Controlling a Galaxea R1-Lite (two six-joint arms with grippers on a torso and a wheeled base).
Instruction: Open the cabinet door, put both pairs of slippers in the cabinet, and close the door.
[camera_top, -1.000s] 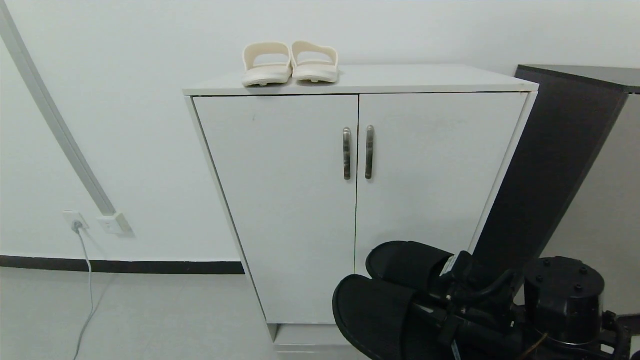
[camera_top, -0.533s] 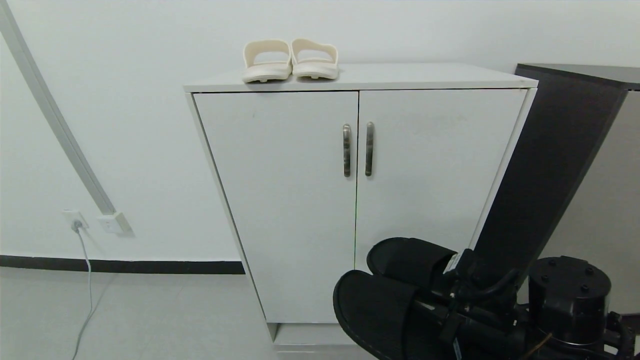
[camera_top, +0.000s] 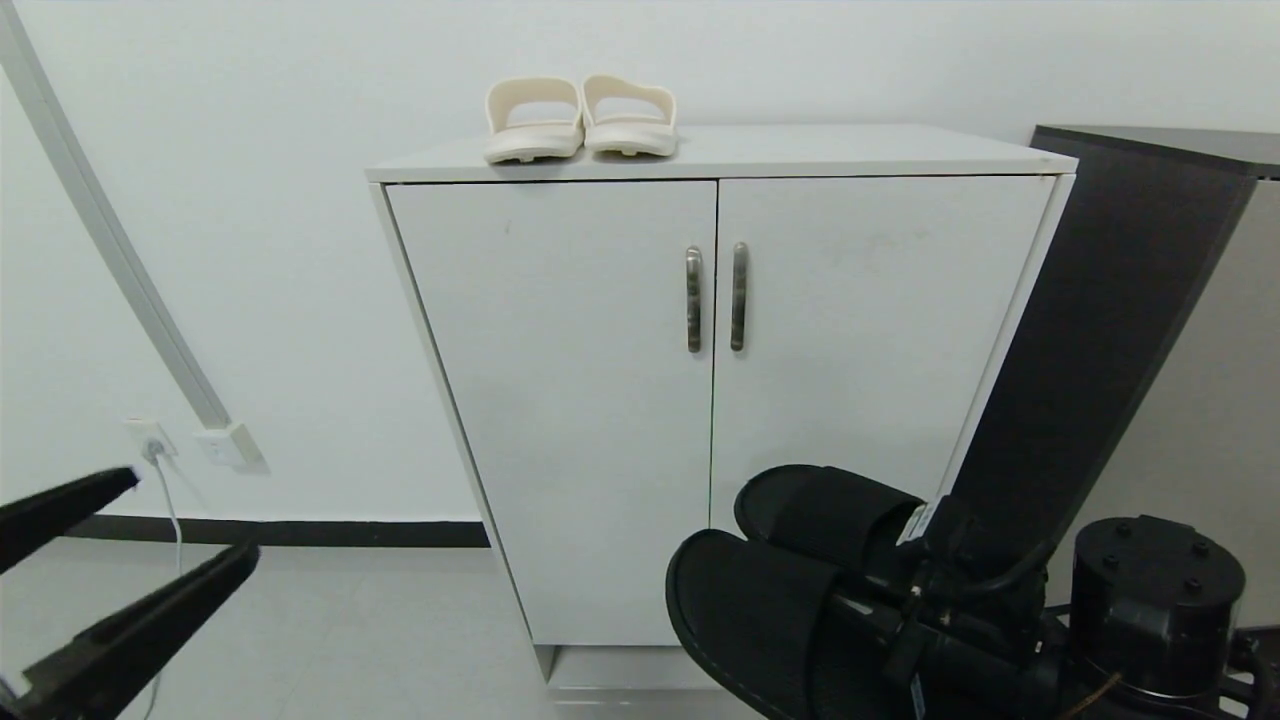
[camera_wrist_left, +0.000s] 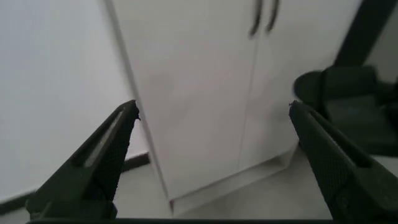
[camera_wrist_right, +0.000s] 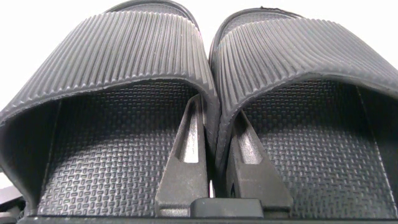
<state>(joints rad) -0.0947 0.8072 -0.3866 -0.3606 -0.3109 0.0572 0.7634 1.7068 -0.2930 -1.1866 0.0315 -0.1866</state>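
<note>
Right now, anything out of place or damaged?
Nothing damaged or spilled. The cream slippers sit on top of the cabinet, neatly paired. Both doors are shut. The right gripper holds the black slippers.

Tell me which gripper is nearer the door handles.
Right. The right gripper, shut on the black slippers, sits low before the right door, below the handles; the left gripper is open, off to the cabinet's left.
</note>
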